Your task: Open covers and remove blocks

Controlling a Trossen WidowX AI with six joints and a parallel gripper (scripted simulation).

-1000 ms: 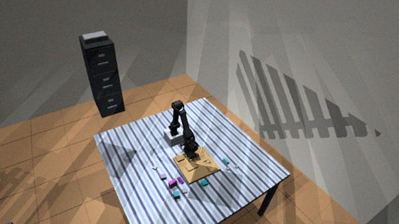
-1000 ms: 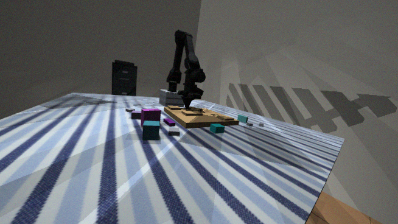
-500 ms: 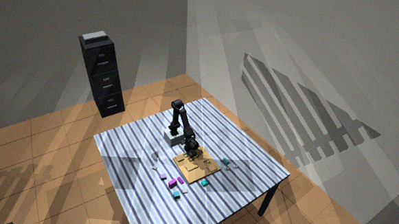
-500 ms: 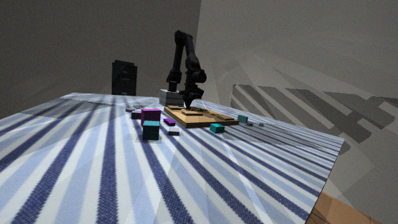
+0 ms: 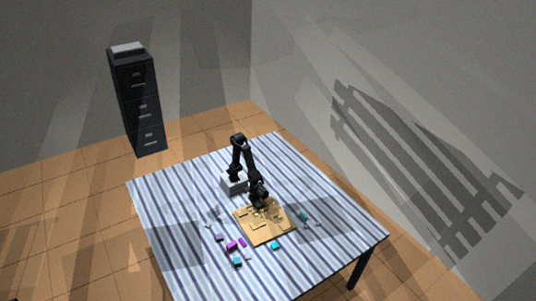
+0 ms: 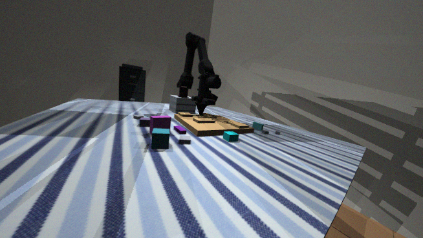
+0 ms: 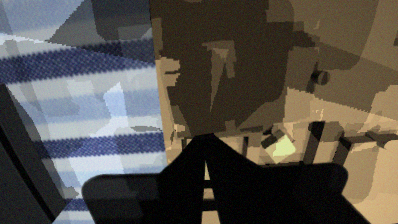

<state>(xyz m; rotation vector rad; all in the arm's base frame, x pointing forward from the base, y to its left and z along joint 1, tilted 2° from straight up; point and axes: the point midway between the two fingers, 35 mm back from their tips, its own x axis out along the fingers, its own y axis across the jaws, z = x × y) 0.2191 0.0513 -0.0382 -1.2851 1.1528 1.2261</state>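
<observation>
The wooden puzzle board point(image 5: 257, 240) point(image 6: 211, 132) lies flat on the table. My gripper point(image 5: 258, 206) point(image 6: 201, 114) point(image 7: 204, 137) is shut and empty, its tips low over the board's back part. A pale yellow block point(image 7: 281, 148) sits in an open well to the right of the fingertips in the wrist view. A small round pin or knob point(image 7: 322, 77) stands farther up in that view. A raised wooden cover point(image 6: 204, 120) lies mid-board and another cover point(image 6: 238, 124) near the right edge. Shadow and the hand hide other wells; I cannot tell how all covers stand.
Beside the board lie a magenta block point(image 5: 232, 246) point(image 6: 160, 122), a flat purple piece point(image 5: 242, 242) point(image 6: 180, 129), a teal block point(image 5: 274, 245) point(image 6: 231, 136), another teal block point(image 5: 237, 261) point(image 6: 160, 139) and a third teal block point(image 5: 303, 216) point(image 6: 257, 126), plus several small white, grey and dark pieces.
</observation>
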